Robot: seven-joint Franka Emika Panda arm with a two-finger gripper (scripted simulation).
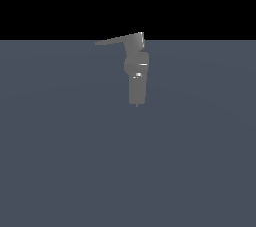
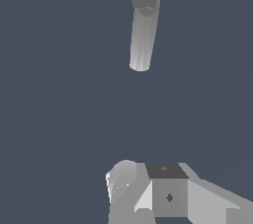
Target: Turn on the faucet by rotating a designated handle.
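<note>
A grey faucet [image 1: 137, 73] standing alone on a dark blue-grey floor [image 1: 60, 161].
Its handle [image 1: 119, 39] is jutting from the top toward the exterior view's left. In the wrist view, the gripper [image 2: 163, 196] is sitting well apart from the faucet [image 2: 142, 40]; I cannot tell how wide it is.

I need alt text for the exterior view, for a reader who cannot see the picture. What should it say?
A small grey faucet stands alone on a flat blue-grey floor under a black background. Its thin flat handle juts from the top toward the exterior view's left, tapering to a point. No robot arm shows in this view.
</note>
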